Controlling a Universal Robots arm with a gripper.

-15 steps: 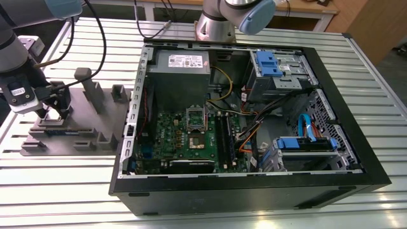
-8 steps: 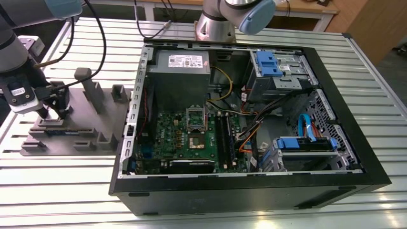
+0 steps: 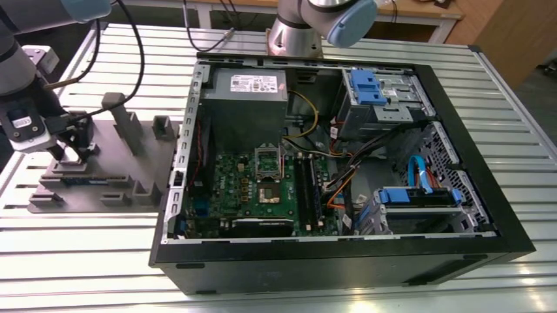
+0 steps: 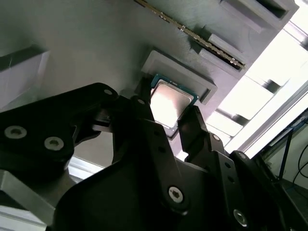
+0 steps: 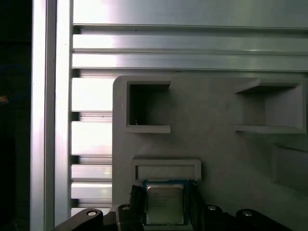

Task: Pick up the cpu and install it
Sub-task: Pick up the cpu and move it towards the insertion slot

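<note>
As fingers (image 5: 137, 204) press its edges, cpu (image 5: 164, 204) between

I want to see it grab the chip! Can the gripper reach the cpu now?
Probably yes: the gripper hangs right at the cpu on the grey tray, with nothing between them.

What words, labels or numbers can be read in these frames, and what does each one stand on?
No text is legible here.
White label on the grey box, exterior view: lines of print, too small to read.
Metal top of the cpu, first wrist view: faint marks, cannot be made out.
</note>
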